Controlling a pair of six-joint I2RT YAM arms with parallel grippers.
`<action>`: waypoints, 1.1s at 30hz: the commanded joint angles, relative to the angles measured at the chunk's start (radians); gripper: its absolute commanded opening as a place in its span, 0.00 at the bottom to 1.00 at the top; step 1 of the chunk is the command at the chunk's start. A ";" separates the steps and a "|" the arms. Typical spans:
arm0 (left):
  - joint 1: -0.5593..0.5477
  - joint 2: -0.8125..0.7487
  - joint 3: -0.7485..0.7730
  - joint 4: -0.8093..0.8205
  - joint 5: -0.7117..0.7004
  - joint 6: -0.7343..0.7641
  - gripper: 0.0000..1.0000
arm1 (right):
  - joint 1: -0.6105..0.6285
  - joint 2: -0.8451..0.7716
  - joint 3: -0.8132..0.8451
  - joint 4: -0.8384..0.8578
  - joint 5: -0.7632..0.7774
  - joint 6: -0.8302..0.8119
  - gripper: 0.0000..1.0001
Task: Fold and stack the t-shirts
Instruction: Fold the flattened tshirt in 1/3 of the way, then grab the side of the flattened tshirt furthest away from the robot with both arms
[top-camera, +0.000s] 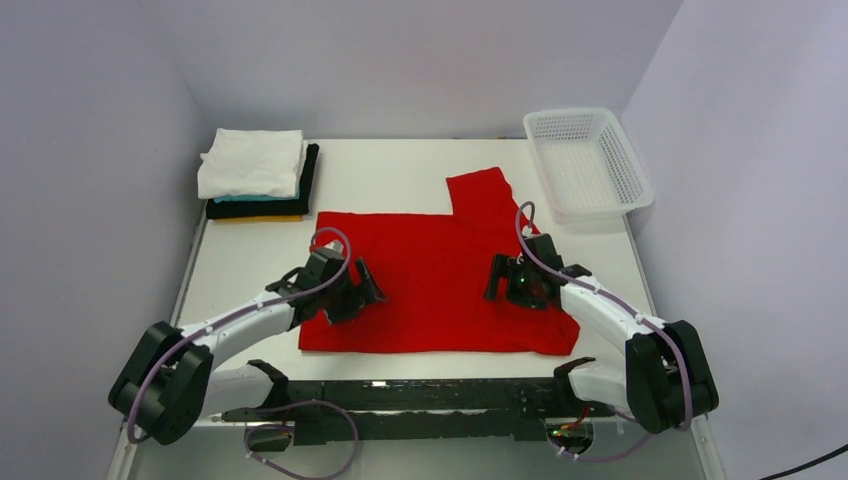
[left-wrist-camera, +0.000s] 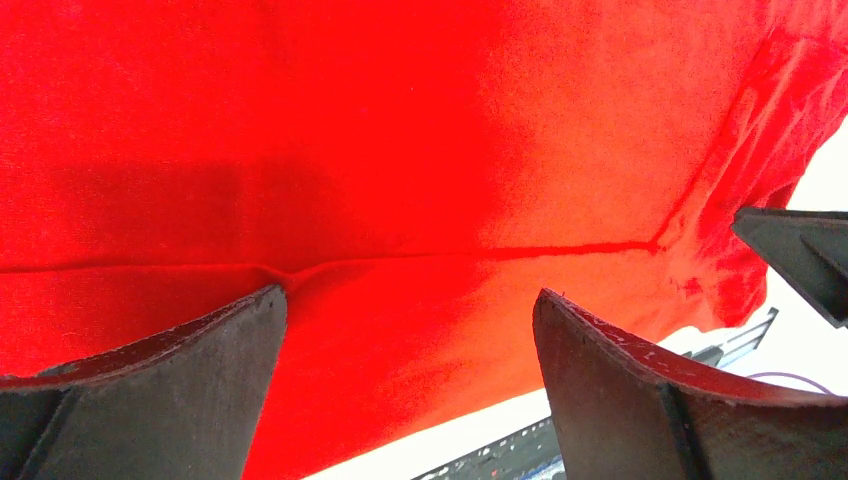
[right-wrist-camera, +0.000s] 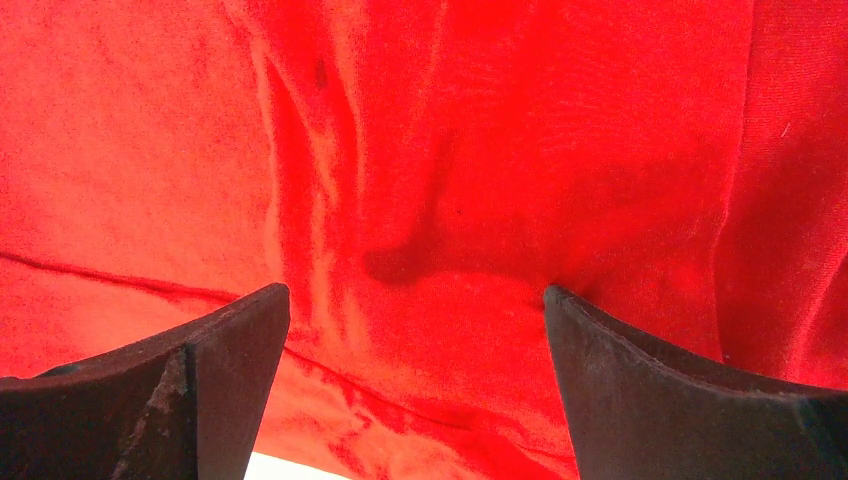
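- Top view: the red t-shirt (top-camera: 440, 285) is lying spread on the table (top-camera: 400, 165), with one sleeve sticking out toward the far side, near the basket (top-camera: 590, 160).
- The folded stack (top-camera: 255, 175) is sitting at the far left corner, right beside the red shirt.
- The left gripper (top-camera: 358, 290) is hovering over the shirt's left edge and the right gripper (top-camera: 503, 280) over its right part. Both are gaping wide and holding nothing.
- Risk: the two arms are sitting at similar depths on the cloth, but an uneven lift would be skewing the fold line.
- Risk: the near hem is lying close to the table's near edge, so any drag toward the bases could be pulling it over.
- Left wrist view: the fingers (left-wrist-camera: 190, 380) are spread wide, straddling a seam or layer edge running across the cloth. I can't tell whether they are touching it.
- Risk: closing here could be catching only the top layer, leaving the lower one behind and opening the fold.
- Right wrist view: the fingers (right-wrist-camera: 660, 390) are also wide apart, over a patch of long wrinkles. One tip looks to be dimpling the cloth, though contact is unclear.
- Risk: a pinch on that slack is likely bunching the ridges, so creases would be getting locked into the fold.
- Risk: the stray sleeve isn't tucked, so folding now would probably be leaving it poking out.
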 joint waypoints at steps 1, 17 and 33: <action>-0.041 -0.040 -0.117 -0.257 -0.019 -0.095 0.99 | 0.010 -0.032 -0.004 -0.101 0.020 -0.004 1.00; 0.076 -0.024 0.382 -0.383 -0.405 0.150 0.99 | 0.010 -0.206 0.205 0.057 0.194 0.033 1.00; 0.447 0.426 0.542 0.064 -0.291 0.426 0.93 | 0.009 -0.100 0.217 0.126 0.144 -0.041 1.00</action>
